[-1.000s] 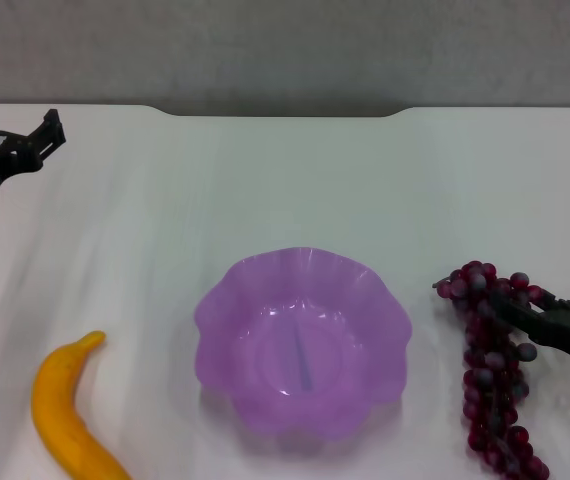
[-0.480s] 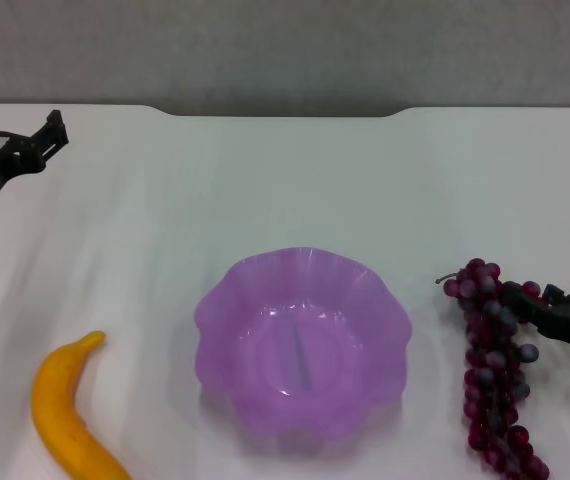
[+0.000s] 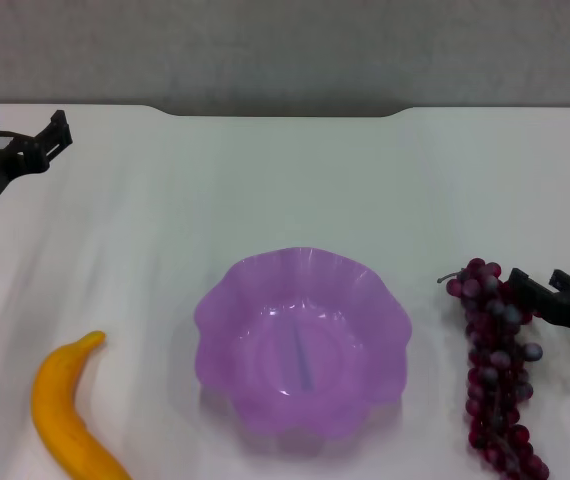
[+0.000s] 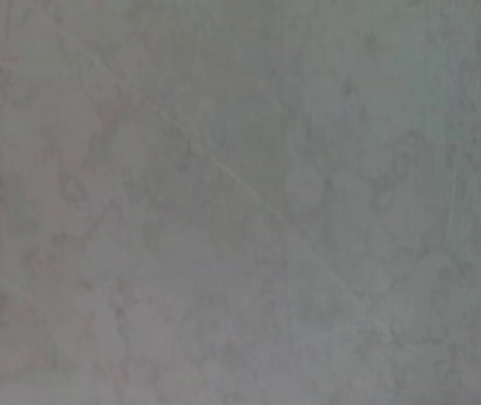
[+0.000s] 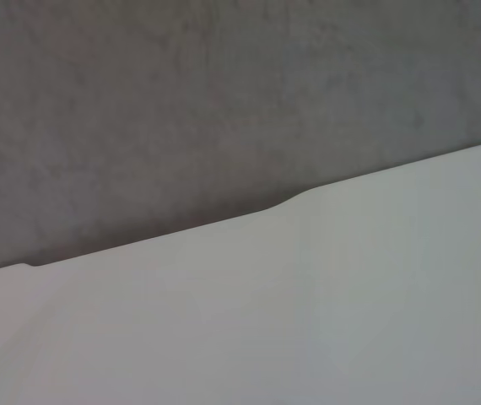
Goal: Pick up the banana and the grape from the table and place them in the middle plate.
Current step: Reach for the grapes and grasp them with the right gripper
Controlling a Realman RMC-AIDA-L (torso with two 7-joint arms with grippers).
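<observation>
The yellow-orange banana (image 3: 65, 415) lies on the white table (image 3: 295, 180) at the front left. The purple scalloped plate (image 3: 225, 290) sits in the middle and holds nothing. The dark red grape bunch (image 3: 495, 370) lies on the table to the right of the plate. My right gripper (image 3: 540, 282) is open, low at the bunch's upper right end, with one finger by the top grapes. My left gripper (image 3: 23, 122) is open and empty at the far left, well behind the banana. Neither wrist view shows any task object.
The table's dark notched far edge (image 3: 285, 110) runs along the back, with a grey wall behind it. The right wrist view shows that edge (image 5: 283, 202) and the wall. The left wrist view shows only grey wall.
My right gripper has drawn back to the right, off the top of the grape bunch, which stays on the table. The left gripper has barely moved.
</observation>
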